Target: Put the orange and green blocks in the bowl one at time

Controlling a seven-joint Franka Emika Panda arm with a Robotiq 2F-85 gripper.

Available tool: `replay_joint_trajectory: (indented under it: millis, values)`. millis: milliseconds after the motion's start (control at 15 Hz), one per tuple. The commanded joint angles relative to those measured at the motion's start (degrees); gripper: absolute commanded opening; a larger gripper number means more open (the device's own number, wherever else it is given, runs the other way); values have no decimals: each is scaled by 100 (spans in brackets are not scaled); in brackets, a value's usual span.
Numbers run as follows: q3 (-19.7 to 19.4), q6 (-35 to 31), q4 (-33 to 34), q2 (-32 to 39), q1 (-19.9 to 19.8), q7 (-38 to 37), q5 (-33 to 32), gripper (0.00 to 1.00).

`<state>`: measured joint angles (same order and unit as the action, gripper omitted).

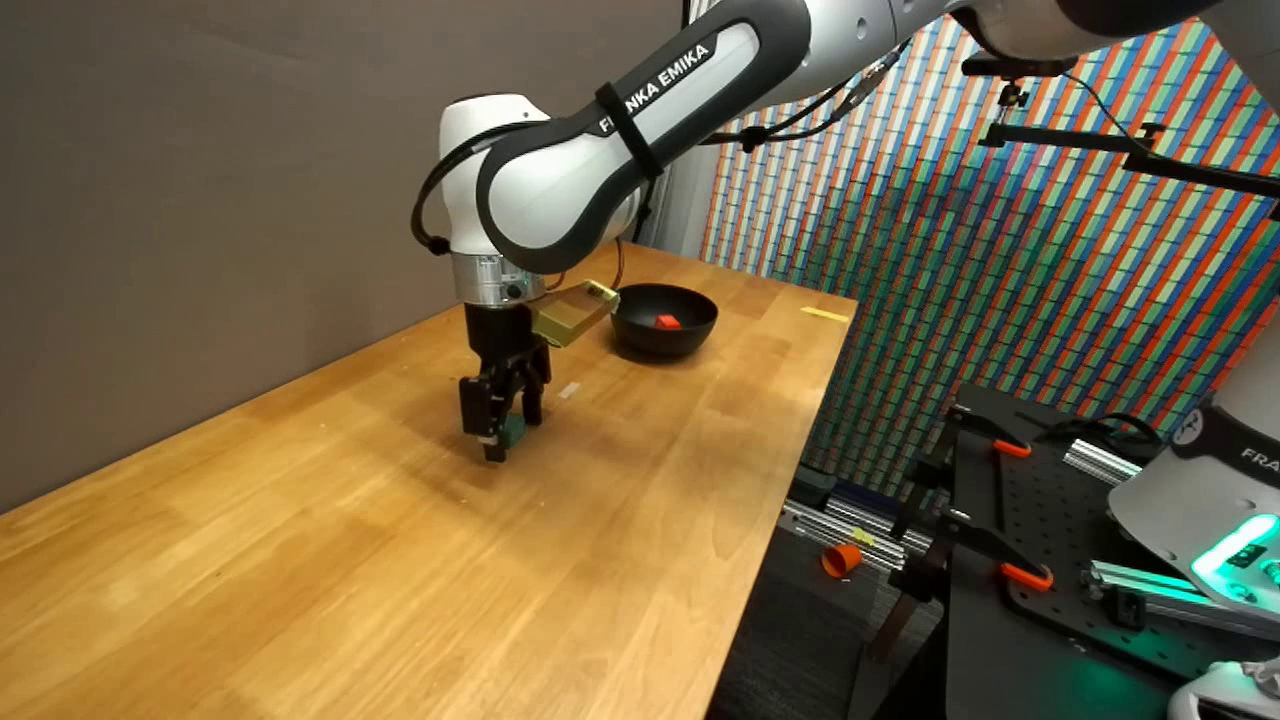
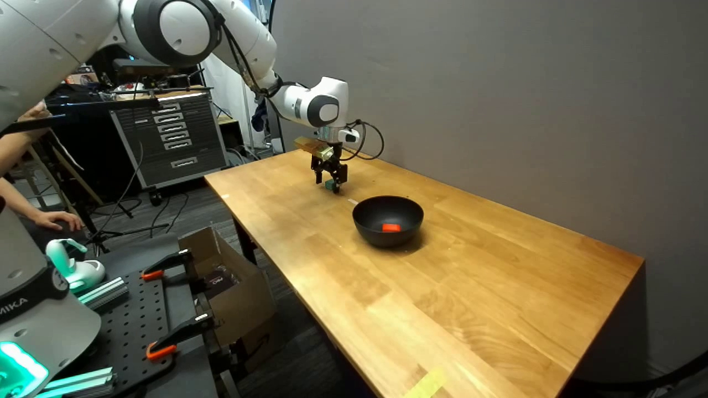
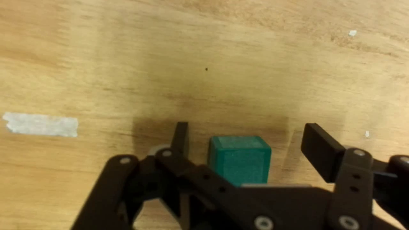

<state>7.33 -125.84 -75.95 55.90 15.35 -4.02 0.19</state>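
The green block (image 3: 243, 163) rests on the wooden table between the two fingers of my gripper (image 3: 250, 143) in the wrist view. The fingers are open, with a gap on each side of the block; the wider gap is on the right. The gripper hides the block's near part. In both exterior views the gripper (image 1: 514, 438) (image 2: 327, 187) reaches down to the table around the green block (image 1: 514, 430) (image 2: 329, 184). The orange block (image 1: 667, 322) (image 2: 391, 228) lies inside the black bowl (image 1: 645, 343) (image 2: 381, 239), which stands upright on the table.
The wooden table (image 1: 400, 570) (image 2: 475, 309) runs along a grey wall (image 1: 250, 200). A white tape strip (image 3: 40, 124) lies on the table between gripper and bowl. Yellow tape (image 1: 825, 314) marks the table's end. An orange cup (image 1: 840, 561) lies on the floor. A person's hand (image 2: 58, 219) shows.
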Motion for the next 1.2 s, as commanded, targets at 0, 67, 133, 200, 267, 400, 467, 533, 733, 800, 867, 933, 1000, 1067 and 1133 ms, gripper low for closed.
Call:
replay_joint_trajectory:
  millis: [0,67,133,200,267,400,467,533,733,800,867,933,1000,1067,1133]
  values:
    - [-61,338,592,266,126,77,-165,58]
    - [-85,372,611,258,144,60,-224,51]
    - [-97,405,641,252,153,47,-263,42]
    - [-113,403,613,213,146,29,-288,35]
    - [-145,391,548,153,138,-3,-319,27]
    - [-250,340,382,3,123,-83,-377,14]
    - [-338,270,213,-138,105,-148,-424,14]
    - [-422,227,101,-228,90,-208,-483,14]
    - [-725,41,-491,-748,12,-467,-648,14]
    - [-823,0,-625,-866,-1,-555,-702,14]
    - [-934,-82,-913,-1092,-40,-668,-772,14]
    - [-1014,-114,-1096,-1248,-65,-766,-819,14]
    - [-1098,-197,-1388,-1476,-110,-869,-856,14]
    - [-1181,-271,-1624,-1650,-141,-979,-894,14]
    - [-1254,-330,-1838,-1802,-173,-1070,-933,14]
